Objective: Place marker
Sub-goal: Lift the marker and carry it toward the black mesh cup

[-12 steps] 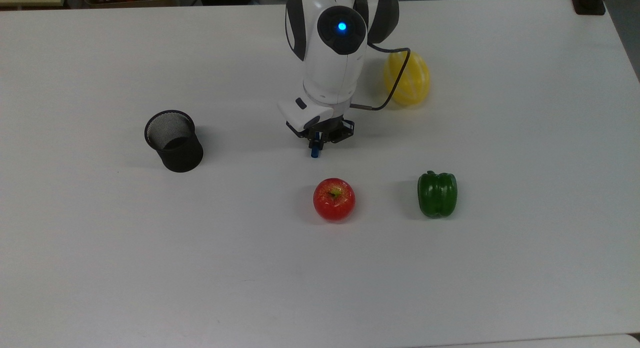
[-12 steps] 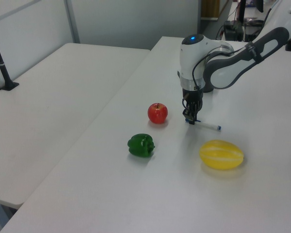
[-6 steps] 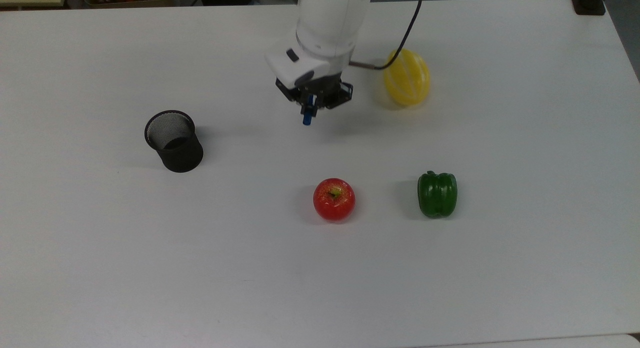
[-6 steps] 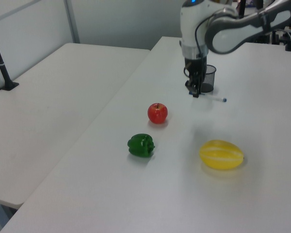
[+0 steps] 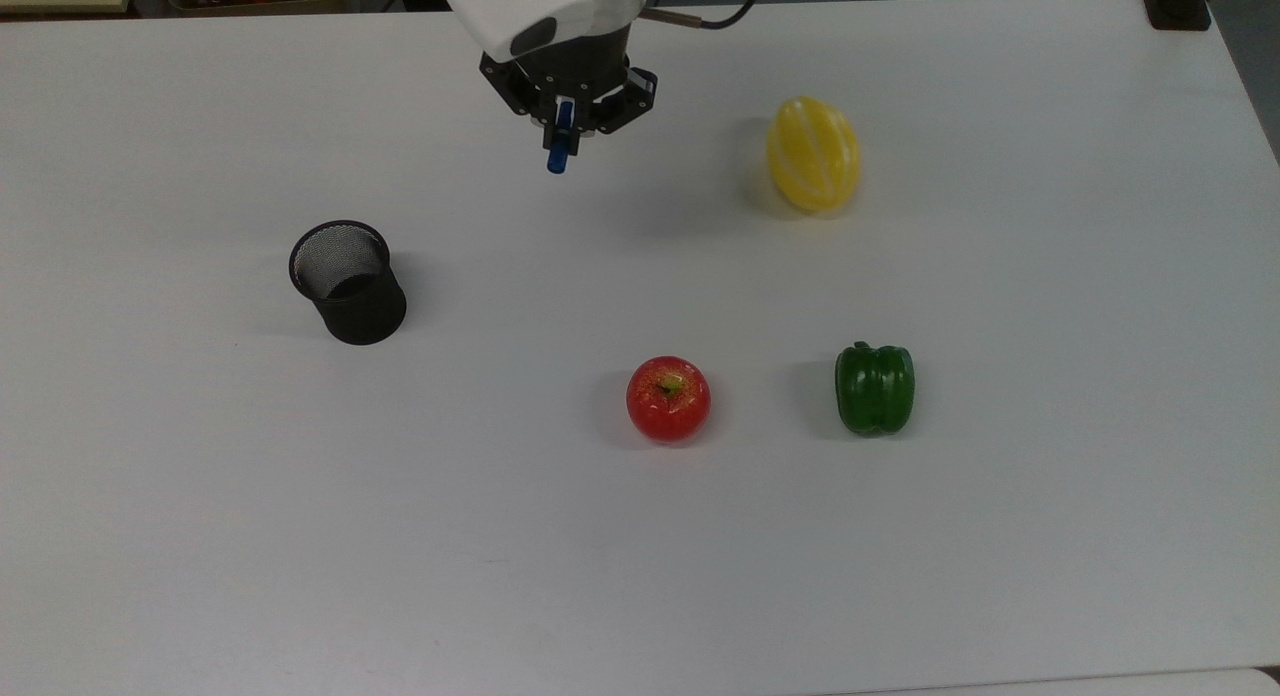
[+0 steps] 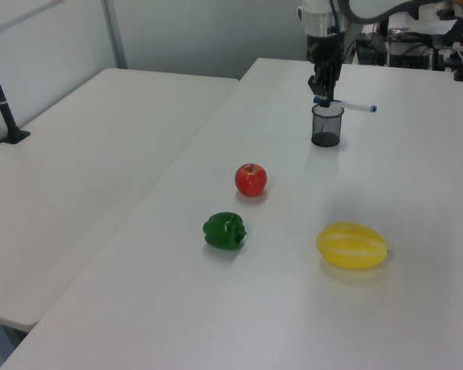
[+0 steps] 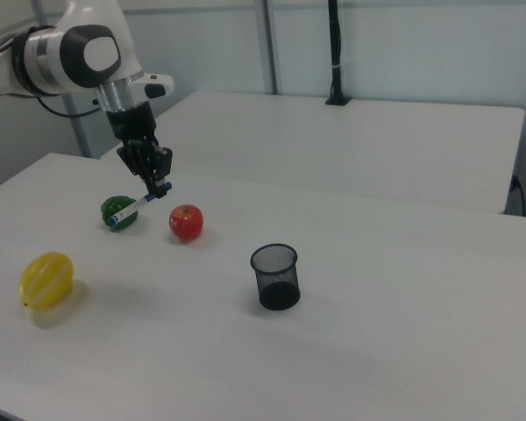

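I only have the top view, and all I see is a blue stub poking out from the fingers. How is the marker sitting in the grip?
Observer: The white-barrelled marker with blue ends lies roughly level in the left view. Its long barrel sticks out to the left view's right.
Operator: Where along it does the gripper hold?
Observer: Near one end. In the left view the gripper is shut on the marker, and just a short blue tip shows on the other side.
Operator: Is it clear of the table?
Observer: Yes. In the right view the marker hangs in the air, well above the white table.
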Controlling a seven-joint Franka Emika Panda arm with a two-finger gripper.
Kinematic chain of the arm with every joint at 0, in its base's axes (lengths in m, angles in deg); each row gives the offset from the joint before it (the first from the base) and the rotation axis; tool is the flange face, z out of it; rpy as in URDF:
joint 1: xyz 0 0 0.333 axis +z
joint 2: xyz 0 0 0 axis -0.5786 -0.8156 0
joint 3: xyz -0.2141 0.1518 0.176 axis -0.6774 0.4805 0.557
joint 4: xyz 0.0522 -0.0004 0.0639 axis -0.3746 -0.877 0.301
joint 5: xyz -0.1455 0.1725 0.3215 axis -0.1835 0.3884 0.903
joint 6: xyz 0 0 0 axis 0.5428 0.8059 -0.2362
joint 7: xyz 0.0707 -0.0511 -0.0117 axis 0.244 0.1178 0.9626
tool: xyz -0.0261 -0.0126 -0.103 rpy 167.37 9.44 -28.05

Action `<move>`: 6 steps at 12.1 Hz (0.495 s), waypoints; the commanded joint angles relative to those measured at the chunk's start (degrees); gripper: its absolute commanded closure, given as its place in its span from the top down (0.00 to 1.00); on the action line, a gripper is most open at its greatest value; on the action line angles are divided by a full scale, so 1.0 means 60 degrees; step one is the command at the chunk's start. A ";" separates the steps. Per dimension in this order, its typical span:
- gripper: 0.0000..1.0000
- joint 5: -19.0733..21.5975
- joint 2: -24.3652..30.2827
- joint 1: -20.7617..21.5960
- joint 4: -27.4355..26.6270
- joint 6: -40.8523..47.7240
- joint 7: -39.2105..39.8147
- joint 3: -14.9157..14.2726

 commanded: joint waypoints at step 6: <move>0.12 0.0401 0.0156 0.0039 0.0023 0.0165 0.0301 0.0008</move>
